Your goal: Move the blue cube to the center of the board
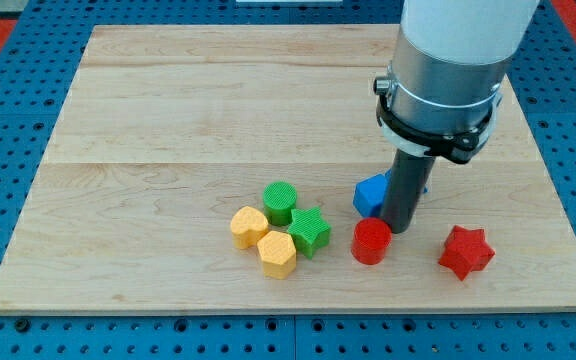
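My tip [400,228] stands in for a claw here: it is a plain dark rod with nothing to clench or release, and it grasps nothing. Its lower end sits on the table [168,110] just at the view's right of the blue cube [371,193], touching or very nearly touching that block's side; I cannot tell which. The rod hides part of the cube, and a sliver of blue shows past the rod on its other side.

Just below the tip, toward the view's bottom and slightly left, stands the red cylinder [372,241], close beside the rod's end. Further to the view's right lies the red star [466,252], apart from the others.

To the view's left of the red cylinder sits a tight cluster: the green star [309,231], the green cylinder [280,202] above it, and two yellow blocks, the yellow heart [248,226] and the yellow hexagon [277,254].

The blue cube lies in the table's lower right part, right of the middle.
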Controlling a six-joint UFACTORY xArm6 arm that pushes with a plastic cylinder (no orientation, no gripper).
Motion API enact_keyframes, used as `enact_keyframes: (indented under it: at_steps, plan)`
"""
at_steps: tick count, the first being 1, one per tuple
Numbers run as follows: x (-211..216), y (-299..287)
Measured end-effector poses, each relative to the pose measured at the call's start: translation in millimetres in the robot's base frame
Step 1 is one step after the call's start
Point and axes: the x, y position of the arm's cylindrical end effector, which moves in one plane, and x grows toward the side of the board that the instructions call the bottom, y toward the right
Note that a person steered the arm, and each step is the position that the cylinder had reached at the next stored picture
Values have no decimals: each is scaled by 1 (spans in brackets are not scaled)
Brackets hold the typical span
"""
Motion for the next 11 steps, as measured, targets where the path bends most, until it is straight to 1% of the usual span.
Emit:
enact_keyframes:
  at_steps: [1, 3, 5, 6, 7, 8, 9, 10, 11]
  plan:
    - [-31, -25]
    - [-118, -98]
    - [-209, -111]
    - [-235, -116]
    - [-235, -116]
    - [-229, -101]
    - [-233, -18]
    - [-176, 7]
    - [-151, -77]
